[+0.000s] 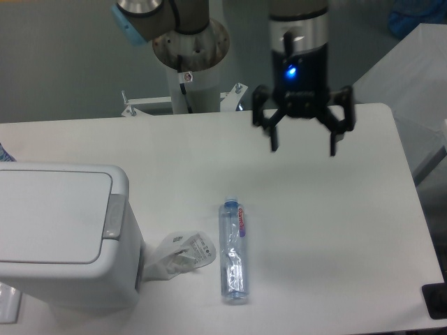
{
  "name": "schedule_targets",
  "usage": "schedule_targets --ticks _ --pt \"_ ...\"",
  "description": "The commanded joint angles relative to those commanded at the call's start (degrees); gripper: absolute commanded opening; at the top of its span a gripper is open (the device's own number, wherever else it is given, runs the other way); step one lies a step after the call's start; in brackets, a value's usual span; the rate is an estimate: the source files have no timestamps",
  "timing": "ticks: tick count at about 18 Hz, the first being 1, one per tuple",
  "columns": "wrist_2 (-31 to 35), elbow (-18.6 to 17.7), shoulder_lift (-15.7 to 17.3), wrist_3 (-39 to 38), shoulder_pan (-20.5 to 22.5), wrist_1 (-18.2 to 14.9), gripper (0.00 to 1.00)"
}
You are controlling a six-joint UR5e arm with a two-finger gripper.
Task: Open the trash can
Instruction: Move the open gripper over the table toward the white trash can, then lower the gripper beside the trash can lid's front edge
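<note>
At the near left corner of the desk (335,230): boxy white plastic trash can (59,234) with rounded corners, flat lid closed, grey latch strip on its right side. Just right of it, crumpled clear plastic wrapper (181,255), then a clear ribbed bottle (233,250) lying lengthwise, blue cap pointing away. Toward the far edge, well apart from all three: black gripper (302,149), fingers spread wide, holding nothing.
</note>
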Motion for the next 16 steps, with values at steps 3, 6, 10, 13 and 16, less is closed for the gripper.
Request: schedule_targets --ticks 3,6,10,13,16 --pt "-0.2 1.4 -1.7 -9.8 -4.3 -0.1 1.00" --pt "-0.2 2.9 -3.3 -17.9 -6.6 0.0 1.00" --pt "-2.2 3.1 -3.6 -26.0 -9.6 0.1 1.00" --pt "-6.2 3.0 -3.5 -32.3 -9.7 0.2 1.00" --pt "-6.9 3.0 -3.6 -34.7 -10.6 0.2 1.00"
